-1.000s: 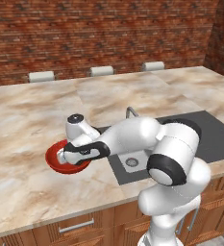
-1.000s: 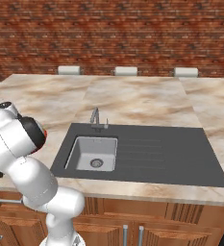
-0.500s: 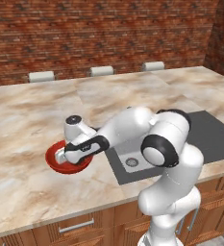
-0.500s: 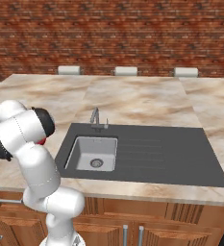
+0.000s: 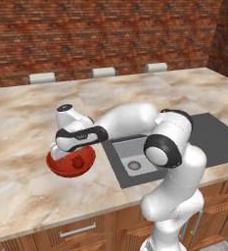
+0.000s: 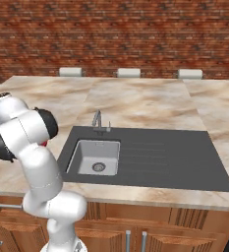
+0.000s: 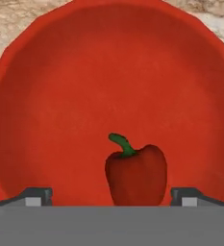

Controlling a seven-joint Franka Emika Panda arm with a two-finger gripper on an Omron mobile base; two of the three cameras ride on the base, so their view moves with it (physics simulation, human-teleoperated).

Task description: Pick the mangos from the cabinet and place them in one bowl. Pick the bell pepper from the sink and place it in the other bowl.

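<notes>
pincer (image 7: 111, 196) hangs spread wide just above the red bowl (image 7: 56, 96), gripping nothing; the bell pepper (image 7: 135, 175) lies in the bowl between the tips, stem visible in the hand view. left base view adds bowl (image 5: 61, 166) beside the sink (image 5: 135, 159); right base view shows the faucet (image 6: 97, 119).

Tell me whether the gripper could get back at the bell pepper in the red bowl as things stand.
Probably yes. The gripper hangs right over the red bowl with its jaws open, one fingertip either side of the bell pepper, which lies on its side in the bowl. Nothing lies between them.
</notes>
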